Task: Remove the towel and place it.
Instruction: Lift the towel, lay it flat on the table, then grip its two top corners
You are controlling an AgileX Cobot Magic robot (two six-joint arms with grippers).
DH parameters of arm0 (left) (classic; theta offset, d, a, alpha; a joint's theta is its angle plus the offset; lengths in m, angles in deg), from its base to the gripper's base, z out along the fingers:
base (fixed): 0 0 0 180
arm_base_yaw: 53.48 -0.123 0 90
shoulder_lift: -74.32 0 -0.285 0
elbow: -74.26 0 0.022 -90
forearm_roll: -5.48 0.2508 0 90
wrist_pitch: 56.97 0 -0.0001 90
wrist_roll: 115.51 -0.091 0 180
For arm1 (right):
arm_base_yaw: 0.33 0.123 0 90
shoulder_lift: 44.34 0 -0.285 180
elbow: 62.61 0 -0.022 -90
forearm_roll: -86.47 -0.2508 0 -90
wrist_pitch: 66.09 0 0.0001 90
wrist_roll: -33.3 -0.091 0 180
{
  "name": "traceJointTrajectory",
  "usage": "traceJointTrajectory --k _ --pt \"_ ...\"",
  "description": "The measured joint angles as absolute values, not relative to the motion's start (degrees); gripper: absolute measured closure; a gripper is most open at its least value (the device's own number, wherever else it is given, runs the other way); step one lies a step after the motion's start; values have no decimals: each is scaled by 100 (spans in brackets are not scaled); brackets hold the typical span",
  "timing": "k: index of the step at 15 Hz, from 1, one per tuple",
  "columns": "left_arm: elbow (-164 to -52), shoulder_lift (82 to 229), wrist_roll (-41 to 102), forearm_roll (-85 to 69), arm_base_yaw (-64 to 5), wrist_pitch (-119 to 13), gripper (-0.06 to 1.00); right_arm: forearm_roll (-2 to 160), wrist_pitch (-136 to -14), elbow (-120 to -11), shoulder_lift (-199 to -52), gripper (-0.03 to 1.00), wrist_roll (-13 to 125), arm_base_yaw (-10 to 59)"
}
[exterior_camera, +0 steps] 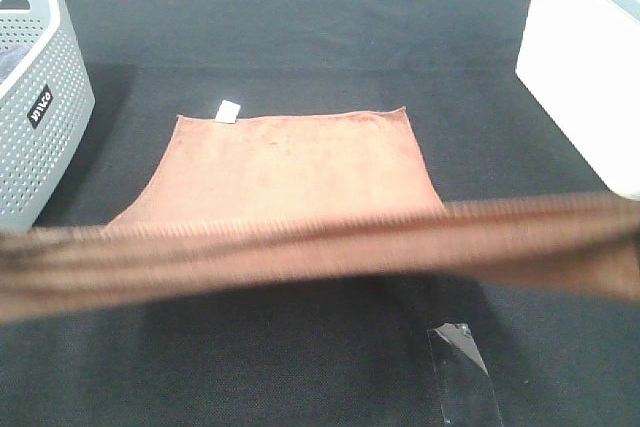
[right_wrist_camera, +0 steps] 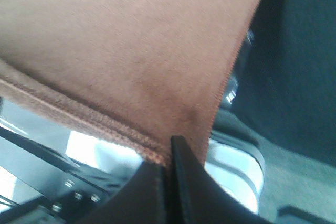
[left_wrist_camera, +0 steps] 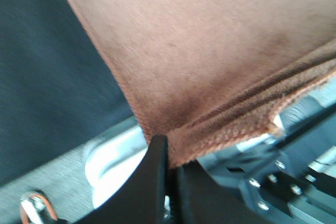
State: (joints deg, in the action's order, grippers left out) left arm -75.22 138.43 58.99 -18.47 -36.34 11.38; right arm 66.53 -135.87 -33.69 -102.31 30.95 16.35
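The reddish-brown plush towel [exterior_camera: 290, 162] has its far edge and white tag [exterior_camera: 228, 111] on the black table cloth [exterior_camera: 300, 37]. Its near edge is lifted and stretched across the exterior high view as a blurred band. Neither gripper shows in that view. In the left wrist view my left gripper [left_wrist_camera: 169, 153] is shut on a stitched corner of the towel [left_wrist_camera: 210, 51]. In the right wrist view my right gripper [right_wrist_camera: 169, 153] is shut on the other near corner of the towel [right_wrist_camera: 131, 51].
A grey perforated basket [exterior_camera: 35, 112] stands at the left edge of the table. A white surface [exterior_camera: 590, 67] borders the table at the right. A strip of clear tape [exterior_camera: 462, 372] lies on the cloth near the front.
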Motion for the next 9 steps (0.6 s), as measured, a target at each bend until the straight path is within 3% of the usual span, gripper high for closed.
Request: traceJointTrajectory --k 5,9 --pt "-6422 14003 5744 -2254 -3634 1127 94 6682 -13495 -2166 -10529 97 3106 1635" --pt "-6250 14175 5888 -2259 -3634 1098 94 6630 -13473 -1994 -10667 97 3244 1635"
